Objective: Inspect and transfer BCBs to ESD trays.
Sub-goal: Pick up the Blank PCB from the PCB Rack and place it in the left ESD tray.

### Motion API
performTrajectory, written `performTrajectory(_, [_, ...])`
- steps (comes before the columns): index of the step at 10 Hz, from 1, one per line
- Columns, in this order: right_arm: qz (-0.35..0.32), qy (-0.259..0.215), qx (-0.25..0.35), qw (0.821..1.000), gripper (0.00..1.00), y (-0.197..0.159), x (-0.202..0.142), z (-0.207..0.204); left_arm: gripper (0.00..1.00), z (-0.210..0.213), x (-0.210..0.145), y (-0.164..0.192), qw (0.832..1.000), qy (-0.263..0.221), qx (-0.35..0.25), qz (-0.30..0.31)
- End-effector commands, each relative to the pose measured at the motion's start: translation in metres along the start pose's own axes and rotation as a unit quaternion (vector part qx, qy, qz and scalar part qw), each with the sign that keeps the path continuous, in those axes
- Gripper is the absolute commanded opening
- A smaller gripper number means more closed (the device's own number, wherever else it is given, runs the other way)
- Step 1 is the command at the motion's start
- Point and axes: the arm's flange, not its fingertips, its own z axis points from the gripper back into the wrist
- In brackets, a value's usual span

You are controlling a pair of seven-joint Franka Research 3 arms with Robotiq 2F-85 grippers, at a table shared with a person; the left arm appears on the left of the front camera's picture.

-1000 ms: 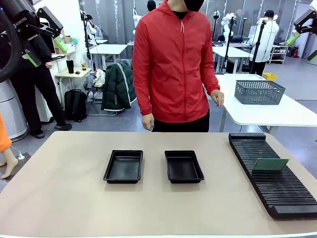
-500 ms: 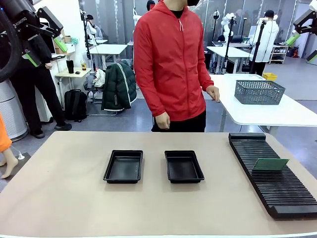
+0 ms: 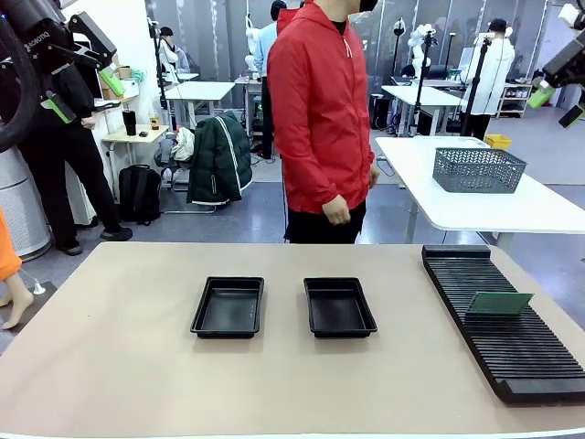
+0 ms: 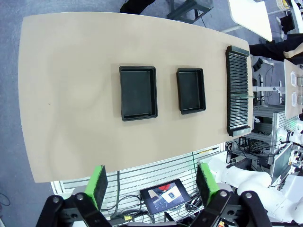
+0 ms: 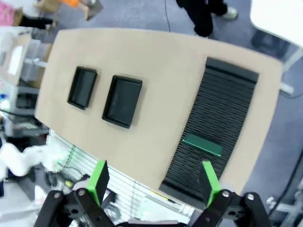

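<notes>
There is one tan table [image 3: 119, 366]; on it lie two black trays, both empty. The left tray [image 3: 228, 306] and the right tray [image 3: 339, 306] sit side by side near the middle of the table; there is a gap between them and they do not touch.

On the right side of the table lies one long black rack [image 3: 512, 352] with many thin slots; it runs from the near edge toward the far edge. One green board [image 3: 499, 303] stands on its long edge in a slot about halfway along the rack, a bit tilted; it is well apart from both trays, and no claw touches it.

There are two claws, and both hang high above the table. The left claw [image 4: 152, 183] has its two green-tipped fingers wide apart and holds nothing; from its own camera you look down on both trays and the rack far below. The right claw [image 5: 154, 180] also has its two fingers wide apart and holds nothing; far below it are the two trays, the rack and the one green board.

One person in a red jacket [image 3: 320, 119] stands at the far side of the table, turned sideways; one hand [image 3: 338, 212] hangs by the hip. Farther back on the right, one grey basket [image 3: 478, 170] sits on a white table [image 3: 512, 208].
</notes>
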Motion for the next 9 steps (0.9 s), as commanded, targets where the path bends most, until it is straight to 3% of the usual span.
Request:
performTrajectory(1, [0.077,-0.012,-0.016,0.997,1.00,-0.003,-0.023,-0.025,1.00,0.001,0.000,0.001,1.000,-0.001,0.001,-0.003])
performTrajectory(5, [0.223,0.002,-0.030,0.974,1.00,-0.027,-0.057,-0.076,1.00,0.001,0.000,0.001,1.000,-0.001,0.001,-0.003])
performTrajectory(9, [0.350,0.030,-0.047,0.935,1.00,-0.045,-0.086,-0.131,1.00,0.001,0.000,0.001,1.000,-0.001,0.001,-0.003])
